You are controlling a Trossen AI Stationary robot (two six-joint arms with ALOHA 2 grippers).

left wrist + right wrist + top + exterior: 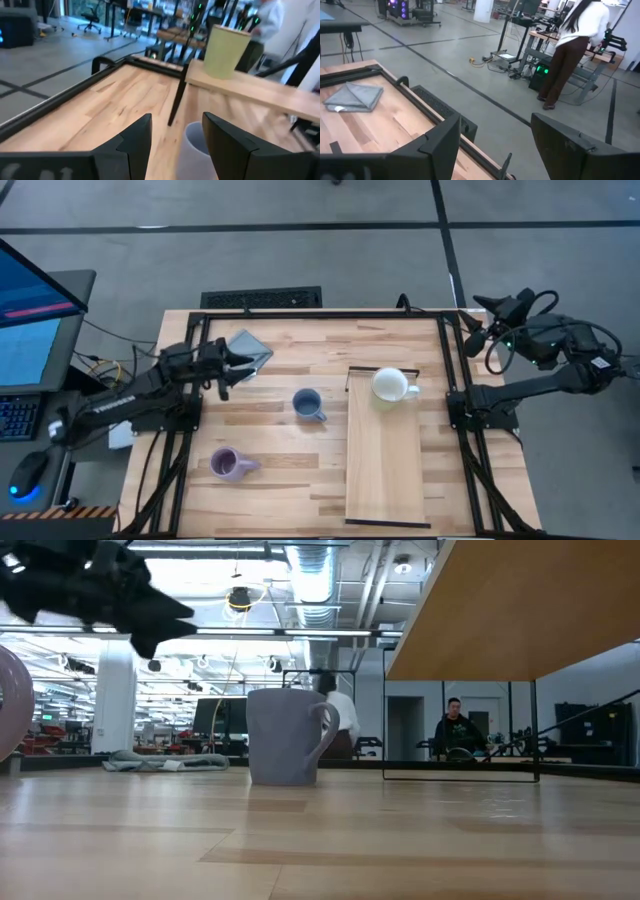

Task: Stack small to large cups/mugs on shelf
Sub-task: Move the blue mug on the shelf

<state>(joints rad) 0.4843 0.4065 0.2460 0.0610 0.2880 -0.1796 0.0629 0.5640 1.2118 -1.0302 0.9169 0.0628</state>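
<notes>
The cream-white mug (390, 385) stands upright on the far end of the shelf (385, 480), a pale plank raised on a thin dark frame; the left wrist view also shows this mug (225, 47). The slate blue mug (308, 404) stands upright on the tabletop left of the shelf. The lavender mug (230, 465) is near the table's front left and stands upright. My left gripper (232, 372) is open, level, left of the blue mug (192, 150) and pointing toward it. My right gripper (478, 335) is open beyond the table's far right corner.
A grey folded cloth (248, 350) lies at the table's far left, just beyond my left gripper. A dark frame (320, 315) runs around the tabletop. In the low view the shelf's underside (520, 610) hangs above the tabletop. People stand in the room behind.
</notes>
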